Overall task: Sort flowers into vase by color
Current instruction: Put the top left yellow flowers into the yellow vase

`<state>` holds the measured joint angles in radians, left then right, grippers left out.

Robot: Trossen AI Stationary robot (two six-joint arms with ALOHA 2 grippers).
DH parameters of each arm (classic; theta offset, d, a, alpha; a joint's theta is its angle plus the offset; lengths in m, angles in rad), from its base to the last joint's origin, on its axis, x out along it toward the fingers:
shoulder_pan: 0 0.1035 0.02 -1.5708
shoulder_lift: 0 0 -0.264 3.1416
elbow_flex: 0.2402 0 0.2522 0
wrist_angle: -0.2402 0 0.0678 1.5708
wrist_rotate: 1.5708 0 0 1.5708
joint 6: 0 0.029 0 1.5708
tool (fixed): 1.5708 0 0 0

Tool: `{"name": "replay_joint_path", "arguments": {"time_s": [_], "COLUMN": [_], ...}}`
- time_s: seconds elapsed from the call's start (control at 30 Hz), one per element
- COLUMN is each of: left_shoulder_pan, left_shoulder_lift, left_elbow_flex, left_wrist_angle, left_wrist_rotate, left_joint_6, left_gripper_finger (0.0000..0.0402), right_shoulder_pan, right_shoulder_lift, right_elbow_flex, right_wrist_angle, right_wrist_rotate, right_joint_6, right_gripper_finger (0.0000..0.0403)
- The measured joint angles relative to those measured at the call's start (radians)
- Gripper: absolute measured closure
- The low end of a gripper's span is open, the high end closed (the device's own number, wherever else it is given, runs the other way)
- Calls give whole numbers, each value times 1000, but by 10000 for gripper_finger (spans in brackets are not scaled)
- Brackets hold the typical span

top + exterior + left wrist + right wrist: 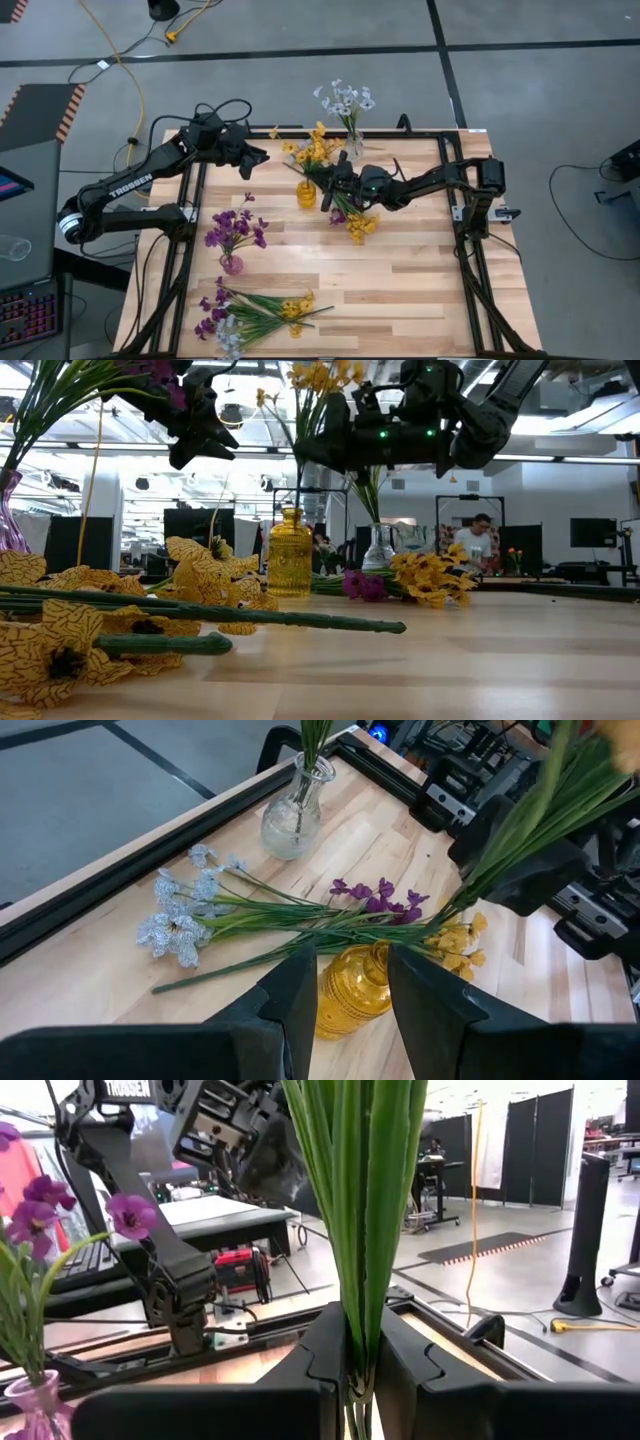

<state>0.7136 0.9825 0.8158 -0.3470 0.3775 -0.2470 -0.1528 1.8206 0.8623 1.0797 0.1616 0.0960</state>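
My right gripper (337, 186) is clamped on a bunch of yellow blossom sprays on thin green stems (313, 152), holding it just above the ribbed amber glass vase (306, 194) on the pale wooden table (400, 280). My left gripper (256, 160) hovers near that vase, fingers (300, 995) apart and empty. More mixed flowers (250, 312) lie at the table's near edge, purple ones in a pink vase (232, 264).

The high view looks straight down on the whole table (400, 290). The low view sits at tabletop level, facing the room. Both share the yellow vase (306, 194), also seen close in the left wrist view.
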Motion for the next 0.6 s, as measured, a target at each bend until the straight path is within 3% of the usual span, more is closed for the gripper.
{"name": "replay_joint_path", "arguments": {"time_s": [0.23,0.6], "left_shoulder_pan": [0,-8], "left_shoulder_lift": [0,0], "left_elbow_flex": [0,0], "left_wrist_angle": [0,-2], "left_wrist_rotate": [0,3], "left_joint_6": [0,-2], "left_gripper_finger": [292,292], "right_shoulder_pan": [0,6], "right_shoulder_lift": [4,241], "right_elbow_flex": [0,140], "right_wrist_angle": [0,132], "right_wrist_rotate": [0,-2], "right_joint_6": [-2,2], "right_gripper_finger": [344,344]}}
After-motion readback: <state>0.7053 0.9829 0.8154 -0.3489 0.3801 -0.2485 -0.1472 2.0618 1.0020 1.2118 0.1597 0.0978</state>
